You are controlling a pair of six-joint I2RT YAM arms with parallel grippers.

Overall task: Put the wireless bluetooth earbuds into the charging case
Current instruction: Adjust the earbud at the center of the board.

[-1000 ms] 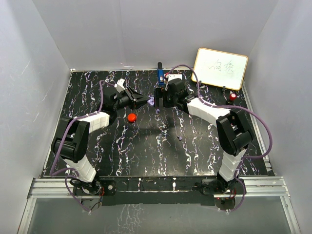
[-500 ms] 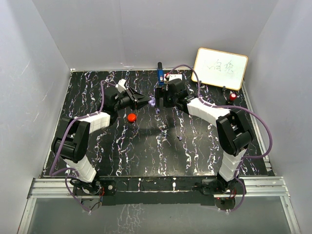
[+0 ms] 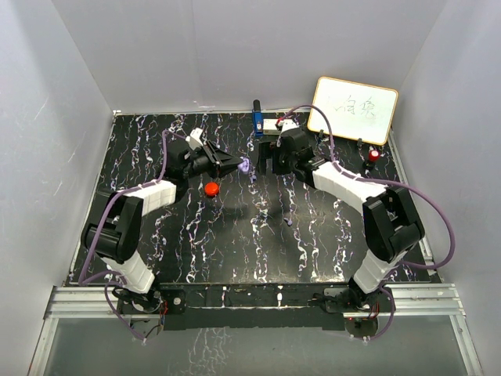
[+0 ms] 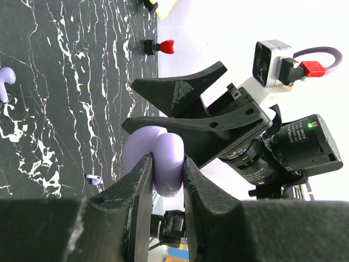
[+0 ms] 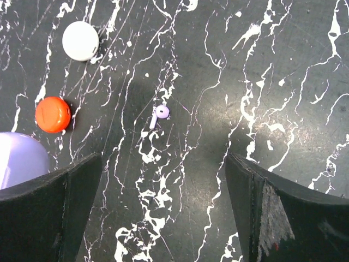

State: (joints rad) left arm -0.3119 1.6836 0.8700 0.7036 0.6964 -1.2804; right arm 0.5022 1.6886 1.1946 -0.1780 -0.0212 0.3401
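My left gripper (image 4: 166, 183) is shut on the lilac charging case (image 4: 155, 161), held above the table; from above the case (image 3: 243, 165) shows at the tip of that gripper (image 3: 234, 165). My right gripper (image 3: 266, 160) hangs just right of the case, open and empty (image 5: 163, 218). One lilac earbud (image 5: 160, 114) lies on the black marbled table below the right gripper. In the left wrist view two earbuds lie on the table, one (image 4: 5, 79) at the left edge and a small one (image 4: 94, 179) beside the case. Another earbud (image 3: 290, 222) shows mid-table.
A red-orange puck (image 3: 211, 188) sits below the left gripper, also seen as an orange puck (image 5: 53, 114) beside a white puck (image 5: 80, 41). A whiteboard (image 3: 352, 110) leans at the back right, a red-capped object (image 3: 374, 155) near it. A blue item (image 3: 257, 117) stands at the back.
My right arm has drawn back to the right, away from the case, its gripper still open. The left gripper has kept the case in place.
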